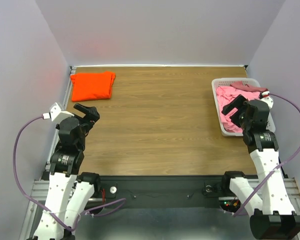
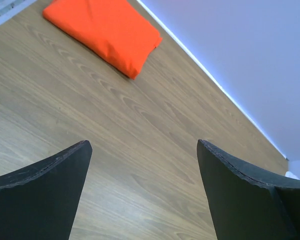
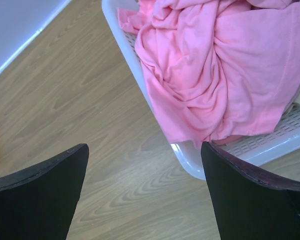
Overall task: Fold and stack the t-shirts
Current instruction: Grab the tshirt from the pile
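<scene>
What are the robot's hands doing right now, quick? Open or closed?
Left hand: open, holding nothing, above the table.
Right hand: open, holding nothing, by the basket with the pink shirt.

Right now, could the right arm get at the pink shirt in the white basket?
Probably yes. The right arm's fingers hang open just over the basket's edge, and the pink t-shirt lies heaped on top with nothing covering it.
</scene>
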